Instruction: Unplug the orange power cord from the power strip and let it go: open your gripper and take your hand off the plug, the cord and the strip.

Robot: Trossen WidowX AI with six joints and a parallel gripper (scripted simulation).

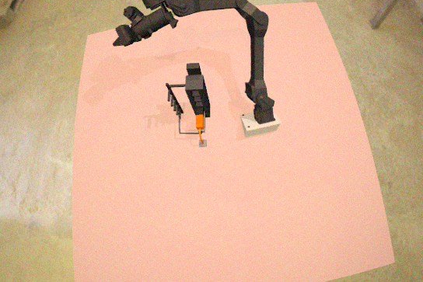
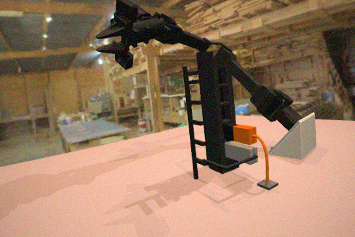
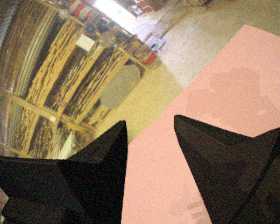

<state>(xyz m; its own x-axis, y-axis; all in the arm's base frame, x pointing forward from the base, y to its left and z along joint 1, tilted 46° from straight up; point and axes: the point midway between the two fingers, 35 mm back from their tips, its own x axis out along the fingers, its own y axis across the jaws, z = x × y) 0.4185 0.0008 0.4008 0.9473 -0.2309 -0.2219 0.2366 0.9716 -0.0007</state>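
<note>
my arm [image 1: 256,48] and my gripper [image 2: 105,40] are dark grey, almost black. the mat [image 1: 233,196] is plain pale pink. the plug [image 2: 244,134] and its cord [image 2: 265,161] are bright orange. the power strip [image 2: 215,109] is black, my base [image 2: 298,138] light grey.

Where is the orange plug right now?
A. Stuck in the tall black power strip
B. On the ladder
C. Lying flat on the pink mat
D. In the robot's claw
A. The orange plug sits in the black power strip near its bottom, while the gripper hangs high above, holding nothing.
</note>
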